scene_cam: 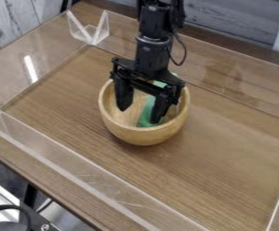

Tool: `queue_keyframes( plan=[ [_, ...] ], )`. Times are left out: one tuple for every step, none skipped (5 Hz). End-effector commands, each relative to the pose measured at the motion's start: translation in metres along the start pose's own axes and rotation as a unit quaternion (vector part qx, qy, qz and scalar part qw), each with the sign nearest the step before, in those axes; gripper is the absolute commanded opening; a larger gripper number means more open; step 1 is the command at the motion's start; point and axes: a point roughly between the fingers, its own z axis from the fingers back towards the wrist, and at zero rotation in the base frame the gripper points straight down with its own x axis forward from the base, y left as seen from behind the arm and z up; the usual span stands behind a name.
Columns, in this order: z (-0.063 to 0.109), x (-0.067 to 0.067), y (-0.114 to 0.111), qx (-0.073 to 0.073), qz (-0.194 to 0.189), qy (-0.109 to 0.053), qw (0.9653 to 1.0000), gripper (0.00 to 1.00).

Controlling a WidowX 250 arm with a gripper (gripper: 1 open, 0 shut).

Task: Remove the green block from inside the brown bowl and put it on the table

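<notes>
Tool (145, 106) lowered into brown bowl (117, 124), fingers spread wide, gripping nothing. Green block (149, 113) behind the right finger, leaning inside the bowl (not yet grasped). Closing, lifting and placing on table (226, 153) all remaining.

The black robot gripper (145, 99) hides most of the long bright-green block (148, 113) inside the round light-brown wooden bowl (117, 125); the arm's upper part runs off the top edge.
</notes>
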Motion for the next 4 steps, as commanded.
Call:
queue_keyframes(
  plan=[
    [0.011,0.009,0.003,0.000,0.005,-0.026,0.9996,0.00],
    [0.012,0.009,0.004,-0.002,0.005,-0.028,0.9996,0.00],
    [0.031,0.008,0.006,-0.011,0.008,-0.045,0.9989,0.00],
    [0.064,0.008,0.011,-0.025,0.016,-0.077,0.9966,0.00]
  ],
)
